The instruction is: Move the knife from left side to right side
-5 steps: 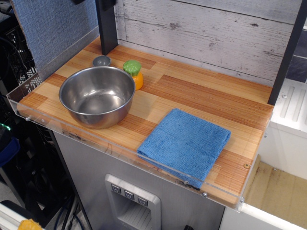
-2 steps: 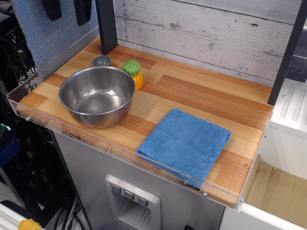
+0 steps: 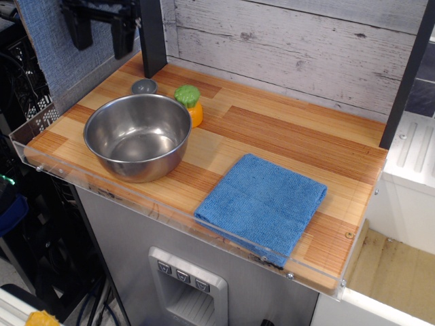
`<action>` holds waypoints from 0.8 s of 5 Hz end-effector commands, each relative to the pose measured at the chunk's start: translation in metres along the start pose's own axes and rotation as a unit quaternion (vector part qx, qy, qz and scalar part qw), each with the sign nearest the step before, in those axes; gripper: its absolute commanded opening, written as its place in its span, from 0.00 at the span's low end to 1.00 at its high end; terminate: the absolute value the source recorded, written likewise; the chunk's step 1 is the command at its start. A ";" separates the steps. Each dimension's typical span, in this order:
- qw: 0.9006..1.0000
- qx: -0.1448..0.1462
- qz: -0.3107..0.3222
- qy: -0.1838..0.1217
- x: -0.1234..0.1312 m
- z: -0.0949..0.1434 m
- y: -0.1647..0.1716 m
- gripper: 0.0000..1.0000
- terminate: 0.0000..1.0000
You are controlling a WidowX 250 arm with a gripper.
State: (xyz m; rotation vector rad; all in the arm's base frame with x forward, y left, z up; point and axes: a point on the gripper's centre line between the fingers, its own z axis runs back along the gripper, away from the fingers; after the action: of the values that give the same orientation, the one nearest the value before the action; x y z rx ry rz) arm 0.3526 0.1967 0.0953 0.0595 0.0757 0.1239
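Observation:
The knife is a small toy scoop. Only its round grey bowl (image 3: 144, 86) shows, at the back left of the wooden counter, just behind the large steel bowl (image 3: 137, 134). Its light-blue handle is hidden. My gripper (image 3: 102, 39) hangs at the top left, well above the counter and up-left of the scoop. Its two black fingers (image 3: 82, 32) point down with a gap between them, open and empty.
An orange toy with a green top (image 3: 189, 103) stands right of the scoop, touching the steel bowl's rim. A folded blue cloth (image 3: 263, 203) lies at the front right. A black post (image 3: 152, 37) rises behind the scoop. A clear acrylic rim (image 3: 156, 207) edges the counter.
My gripper has come down into view at the top left, lowering toward the counter's back left corner. The objects on the counter have not moved.

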 end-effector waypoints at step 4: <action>0.999 0.026 -0.022 0.012 -0.002 -0.053 -0.015 1.00 0.00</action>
State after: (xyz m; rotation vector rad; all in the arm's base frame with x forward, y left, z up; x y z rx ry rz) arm 0.3514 0.1830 0.0234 0.0888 0.1394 0.0834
